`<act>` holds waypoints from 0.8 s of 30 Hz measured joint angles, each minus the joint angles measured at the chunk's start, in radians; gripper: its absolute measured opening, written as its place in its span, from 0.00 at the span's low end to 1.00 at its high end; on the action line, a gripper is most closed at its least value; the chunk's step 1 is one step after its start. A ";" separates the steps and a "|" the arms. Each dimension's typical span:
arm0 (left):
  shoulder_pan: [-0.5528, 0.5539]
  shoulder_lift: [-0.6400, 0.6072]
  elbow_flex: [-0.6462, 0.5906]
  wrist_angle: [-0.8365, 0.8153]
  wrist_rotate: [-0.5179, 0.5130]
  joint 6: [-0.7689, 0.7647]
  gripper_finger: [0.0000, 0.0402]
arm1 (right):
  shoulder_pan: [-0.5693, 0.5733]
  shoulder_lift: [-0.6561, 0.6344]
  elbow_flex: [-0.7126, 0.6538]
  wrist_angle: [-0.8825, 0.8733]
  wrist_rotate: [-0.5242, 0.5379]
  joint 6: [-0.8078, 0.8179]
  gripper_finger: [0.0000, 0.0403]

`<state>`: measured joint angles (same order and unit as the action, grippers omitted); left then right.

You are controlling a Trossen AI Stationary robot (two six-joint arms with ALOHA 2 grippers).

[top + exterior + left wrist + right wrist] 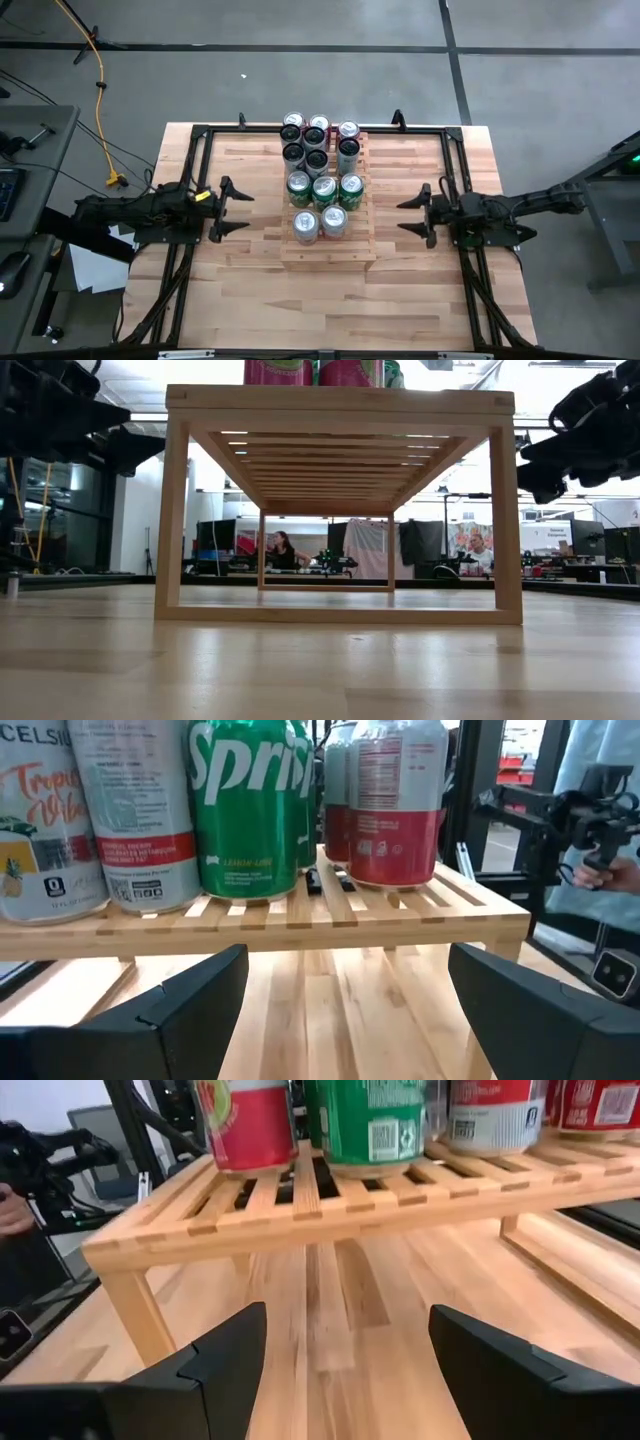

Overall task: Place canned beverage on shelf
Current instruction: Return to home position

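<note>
The shelf (328, 250), a light-wood slatted rack, stands on its legs in the middle of the tabletop. Several cans (323, 190) stand upright on its slats, filling the far and middle part; the near strip of slats is bare. Green, red-and-white and pale cans (250, 810) show in the left wrist view, and red and green ones (365, 1125) in the right wrist view. My left gripper (243, 210) is open and level, left of the shelf and pointing at it. My right gripper (403, 216) is open to the right of the shelf. Neither holds anything.
A black frame (300, 130) runs along the table's far edge and sides. Bare wood tabletop (330, 310) lies between the shelf and the near edge, and under the shelf (340, 600). People sit at desks in the room behind (285, 550).
</note>
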<state>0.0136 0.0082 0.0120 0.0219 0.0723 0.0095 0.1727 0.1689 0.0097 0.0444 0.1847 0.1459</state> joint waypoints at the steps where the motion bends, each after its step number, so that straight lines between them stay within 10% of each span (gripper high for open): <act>1: 0.000 0.001 0.000 0.001 -0.001 0.007 0.83 | 0.000 0.005 0.000 0.000 0.003 0.003 0.65; 24: 0.000 0.142 0.000 -0.013 -0.088 0.047 0.83 | 0.000 0.048 0.000 0.000 0.007 0.003 0.65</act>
<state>0.0137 0.1502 0.0120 0.0092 -0.0154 0.0568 0.1730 0.2165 0.0093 0.0444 0.1917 0.1490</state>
